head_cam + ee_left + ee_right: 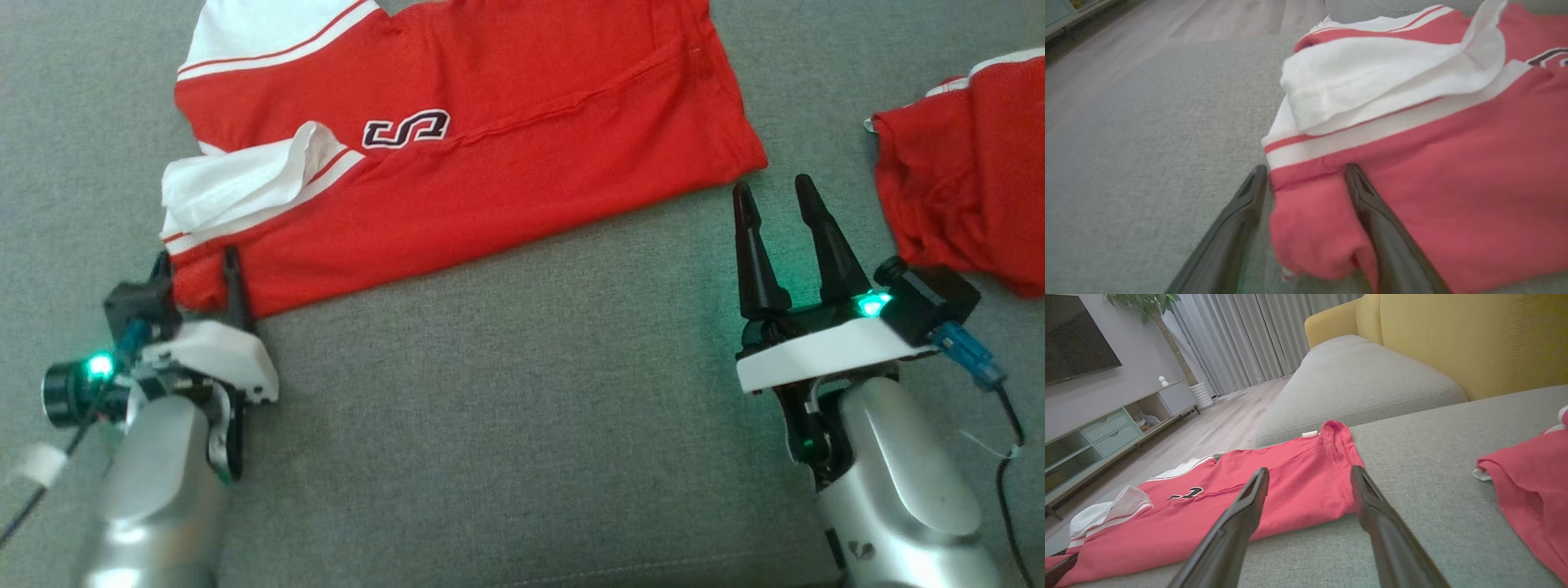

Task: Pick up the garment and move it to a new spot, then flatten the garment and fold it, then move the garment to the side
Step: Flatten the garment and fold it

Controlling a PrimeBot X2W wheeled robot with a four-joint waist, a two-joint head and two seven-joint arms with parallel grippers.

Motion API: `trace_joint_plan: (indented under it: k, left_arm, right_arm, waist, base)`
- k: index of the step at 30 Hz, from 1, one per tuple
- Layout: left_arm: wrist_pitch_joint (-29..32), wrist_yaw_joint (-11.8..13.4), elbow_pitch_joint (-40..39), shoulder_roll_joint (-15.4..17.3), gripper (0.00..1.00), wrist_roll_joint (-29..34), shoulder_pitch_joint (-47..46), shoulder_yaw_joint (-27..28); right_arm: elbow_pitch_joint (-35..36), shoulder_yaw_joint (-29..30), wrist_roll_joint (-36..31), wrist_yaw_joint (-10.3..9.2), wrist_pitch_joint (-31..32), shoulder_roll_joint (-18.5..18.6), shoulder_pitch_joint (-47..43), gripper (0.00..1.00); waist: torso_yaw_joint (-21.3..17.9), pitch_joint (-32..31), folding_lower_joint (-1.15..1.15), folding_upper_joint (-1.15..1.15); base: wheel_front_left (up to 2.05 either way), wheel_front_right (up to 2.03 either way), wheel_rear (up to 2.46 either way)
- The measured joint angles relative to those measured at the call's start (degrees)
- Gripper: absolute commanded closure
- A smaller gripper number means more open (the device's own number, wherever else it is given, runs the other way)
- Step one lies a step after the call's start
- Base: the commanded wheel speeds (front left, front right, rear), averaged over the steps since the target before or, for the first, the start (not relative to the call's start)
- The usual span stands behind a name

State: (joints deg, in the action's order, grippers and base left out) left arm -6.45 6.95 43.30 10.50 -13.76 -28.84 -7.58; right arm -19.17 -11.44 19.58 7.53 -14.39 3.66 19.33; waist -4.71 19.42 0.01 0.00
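Garment [506, 163] flat, left end effector [197, 260] apparently straddling corner

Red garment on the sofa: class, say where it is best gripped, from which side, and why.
Probably grip the garment at its two near corners, approaching low from the robot's side. It lies flat, so only edges offer a pinch; one corner sits between the open fingers of the left end effector.

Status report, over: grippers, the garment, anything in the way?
Left gripper open, straddling a corner of the garment. Right gripper open, just off it. White flap turned over. Second red garment lies apart, right side.
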Motion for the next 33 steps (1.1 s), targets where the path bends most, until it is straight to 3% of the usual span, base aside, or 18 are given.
trace_joint_plan:
  k: [1,2,3,4,5,8,13,16,24,29,33]
  left_arm:
    - [1.2,-0.9,0.9,0.1,0.0,0.1,-0.9,-0.3]
    - [2.3,-1.7,1.4,0.3,0.12,0.1,-1.7,-0.4]
    - [3.6,-2.4,1.8,0.6,0.67,0.1,-2.4,-0.6]
    - [4.4,-3.2,2.3,0.8,0.67,0.1,-3.0,-1.2]
    - [4.7,-3.7,2.7,1.0,1.0,0.1,-3.5,-1.6]
    - [3.2,-3.8,3.0,0.8,1.0,0.1,-3.7,-1.8]
    - [-4.2,-3.4,2.0,-0.2,1.0,0.1,-2.5,-2.0]
    - [-6.6,-3.4,-1.3,-0.7,1.0,0.3,-2.3,-3.0]
    - [-7.8,-4.0,-9.6,-2.4,1.0,2.5,-2.4,-5.8]
    - [-7.8,-4.5,-11.4,-3.0,1.0,2.7,-2.3,-7.3]
    - [-7.8,-4.6,-11.8,-3.5,1.0,2.7,-2.4,-7.5]
  right_arm:
    - [0.1,-0.1,0.1,0.0,0.0,0.0,0.0,0.0]
    - [0.1,-0.2,0.1,0.01,0.0,0.0,0.0,0.0]
    - [0.2,-0.4,0.2,0.0,0.0,0.0,0.0,0.0]
    - [0.2,-0.5,0.2,0.0,0.0,0.0,0.0,0.0]
    - [0.3,-0.6,0.4,0.0,0.0,0.0,0.1,0.0]
    - [0.0,-0.6,0.4,0.01,0.0,0.0,0.3,0.0]
    - [-4.2,1.6,-2.7,0.01,0.2,-0.1,2.8,0.0]
    - [-7.8,4.7,-4.0,0.0,3.6,-0.1,5.3,0.0]
    - [-20.8,10.3,-10.9,0.0,15.8,-0.1,15.8,0.0]
    - [-30.3,15.2,-19.3,0.0,19.6,-0.1,21.2,0.0]
    - [-33.2,16.4,-22.5,0.0,20.9,0.1,23.5,0.0]
  waist:
    - [-0.1,0.1,-0.01,0.0]
    - [-0.2,0.2,-0.01,0.0]
    - [-0.2,0.3,-0.01,0.0]
    - [-0.2,0.3,-0.01,0.0]
    - [-0.2,0.2,-0.01,0.0]
    - [0.0,-0.2,0.0,0.0]
    - [0.8,-1.5,0.0,0.0]
    - [1.7,-2.2,0.0,0.0]
    - [5.0,-1.9,0.0,0.0]
    - [7.0,-0.8,0.0,0.0]
    - [7.8,-0.3,-0.01,0.0]
  base:
    - [0.0,0.0,0.0]
    - [0.0,0.0,0.0]
    - [0.0,0.0,0.0]
    - [0.0,0.0,0.0]
    - [0.0,0.0,0.0]
    - [0.0,0.0,0.0]
    - [0.0,0.0,0.0]
    - [0.0,0.0,0.0]
    - [0.0,0.0,0.0]
    - [0.0,0.0,0.0]
    - [0.0,0.0,0.0]
